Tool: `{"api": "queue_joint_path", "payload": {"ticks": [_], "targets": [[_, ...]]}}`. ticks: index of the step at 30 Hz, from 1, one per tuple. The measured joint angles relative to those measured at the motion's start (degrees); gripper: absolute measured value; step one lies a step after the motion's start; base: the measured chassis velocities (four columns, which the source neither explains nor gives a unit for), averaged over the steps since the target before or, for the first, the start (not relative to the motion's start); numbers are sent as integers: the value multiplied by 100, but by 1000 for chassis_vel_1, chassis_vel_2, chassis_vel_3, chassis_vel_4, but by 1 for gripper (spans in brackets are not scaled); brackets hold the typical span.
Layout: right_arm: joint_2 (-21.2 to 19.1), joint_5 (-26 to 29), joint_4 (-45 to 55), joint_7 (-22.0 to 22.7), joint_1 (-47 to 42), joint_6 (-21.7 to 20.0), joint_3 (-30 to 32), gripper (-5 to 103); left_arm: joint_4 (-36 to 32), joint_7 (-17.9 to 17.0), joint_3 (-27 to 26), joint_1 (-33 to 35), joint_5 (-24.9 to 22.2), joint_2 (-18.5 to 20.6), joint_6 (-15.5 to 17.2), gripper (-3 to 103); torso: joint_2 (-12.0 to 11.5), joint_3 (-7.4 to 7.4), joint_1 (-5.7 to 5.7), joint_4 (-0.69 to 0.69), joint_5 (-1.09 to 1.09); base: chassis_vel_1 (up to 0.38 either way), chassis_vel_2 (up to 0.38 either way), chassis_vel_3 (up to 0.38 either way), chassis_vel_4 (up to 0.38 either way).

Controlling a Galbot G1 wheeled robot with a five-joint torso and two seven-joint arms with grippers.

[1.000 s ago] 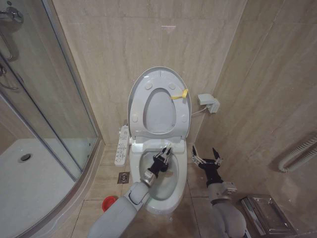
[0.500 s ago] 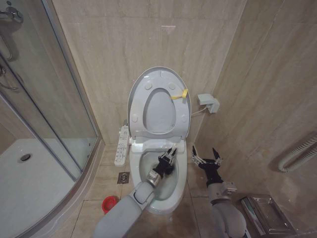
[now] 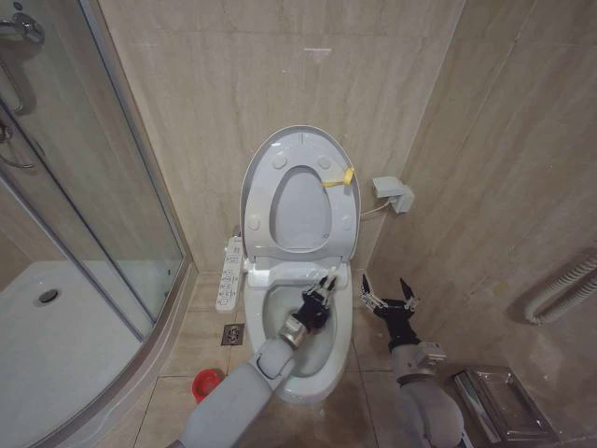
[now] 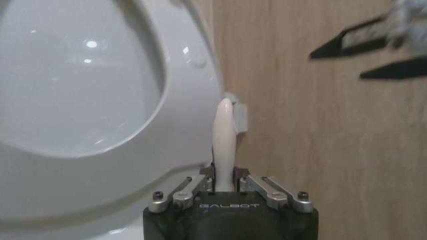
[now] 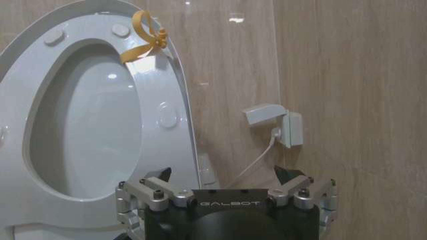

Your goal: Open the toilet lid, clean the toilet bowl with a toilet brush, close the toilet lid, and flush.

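The toilet lid point(image 3: 300, 140) stands raised against the wall with the seat ring point(image 3: 257, 224) up against it and a yellow tag point(image 5: 148, 37) at its edge. Below lies the open toilet bowl point(image 3: 338, 347). My left gripper point(image 3: 322, 295) reaches into the bowl near its far right rim. It is shut on the toilet brush's thin white handle point(image 4: 223, 135), whose rounded end pokes out past the fingers; the bristle head is hidden. The red holder cup point(image 3: 207, 383) sits on the floor left of the bowl. My right gripper point(image 3: 387, 299) hangs open just right of the toilet, holding nothing.
A white control panel point(image 3: 229, 273) juts out at the toilet's left, with a floor drain point(image 3: 232, 333) below it. The glass shower enclosure and its tray point(image 3: 56, 345) lie to the left. A wall socket point(image 3: 394, 193), a metal tray point(image 3: 504, 401) and a hose point(image 3: 564, 294) are on the right.
My left gripper has carried the brush a little to the right and farther back inside the bowl. The right arm and the lid have not moved.
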Motion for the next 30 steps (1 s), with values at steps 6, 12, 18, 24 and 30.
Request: {"api": "queue_joint_path", "payload": {"ticks": [6, 12, 18, 24, 30], "targets": [[0, 0, 0, 0, 0, 0, 0, 100, -10, 13, 9, 76, -9, 22, 16, 18, 0, 0, 0, 2, 0, 0, 0, 0, 0], [0, 0, 0, 0, 0, 0, 0, 100, 568, 36, -188, 35, 48, 79, -195, 18, 0, 0, 0, 3, -1, 0, 0, 0, 0], [0, 0, 0, 0, 0, 0, 0, 100, 443, 23, -256, -34, 98, 36, -181, 18, 0, 0, 0, 2, -1, 0, 0, 0, 0], [0, 0, 0, 0, 0, 0, 0, 100, -26, 3, -113, 29, 91, -30, -23, 18, 0, 0, 0, 0, 0, 0, 0, 0, 0], [0, 0, 0, 0, 0, 0, 0, 100, 225, 36, -79, 25, 90, -24, -69, 18, 0, 0, 0, 2, -1, 0, 0, 0, 0]]}}
